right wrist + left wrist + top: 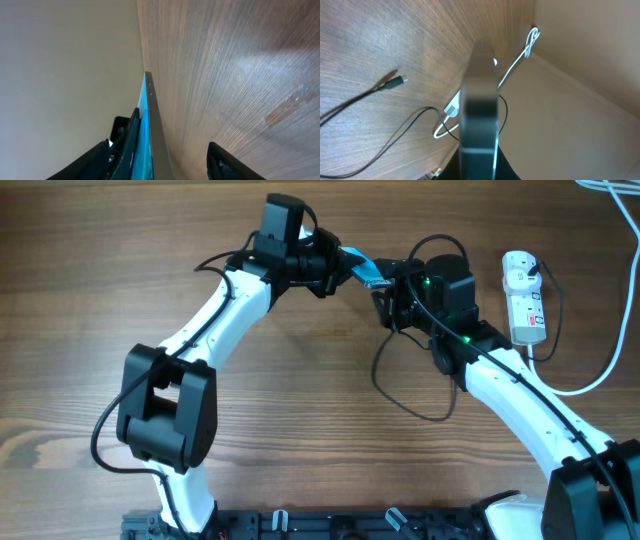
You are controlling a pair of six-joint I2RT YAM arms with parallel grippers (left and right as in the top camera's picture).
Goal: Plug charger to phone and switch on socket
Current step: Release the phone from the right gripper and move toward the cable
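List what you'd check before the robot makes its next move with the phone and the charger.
1. Left hand gripping the phone: ok, it is shut on it and the phone is held on edge.
2. Right hand free to fetch the charger: ok, it stands open around the phone.
3. Charger plugged into the phone: not ok, its tip lies loose on the table.
4. Phone's charging port in view: cannot tell, the edge is blurred.
5. Socket switched on: cannot tell, the switch is too small to read.
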